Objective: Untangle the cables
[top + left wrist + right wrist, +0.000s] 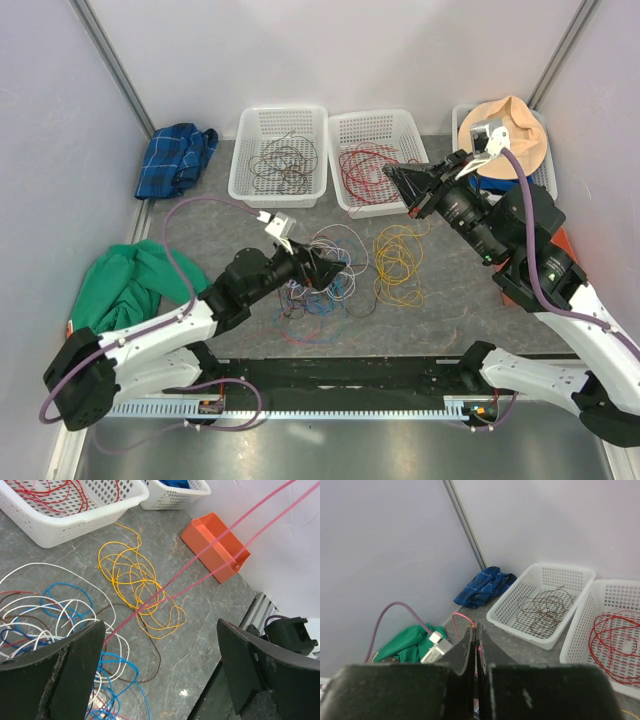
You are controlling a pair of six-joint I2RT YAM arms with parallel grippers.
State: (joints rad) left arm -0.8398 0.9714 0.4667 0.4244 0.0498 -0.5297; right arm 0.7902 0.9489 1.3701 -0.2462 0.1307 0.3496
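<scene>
Lying in adjoining baskets are brown cables and red cables; right gripper is pinching pink cable, left gripper gaping.

Three white baskets are standing on the table. Four heaps of cables are lying about: brown cables, red cables, yellow cables and one mixed tangle. Two cloths are lying crumpled, a blue cloth and a green cloth. One orange box is sitting there too.

Part of the cables is covered by the left end effector in the top view. The pink cable is cut off by the left wrist view's upper edge. A third basket is largely hidden under a tan hat.
</scene>
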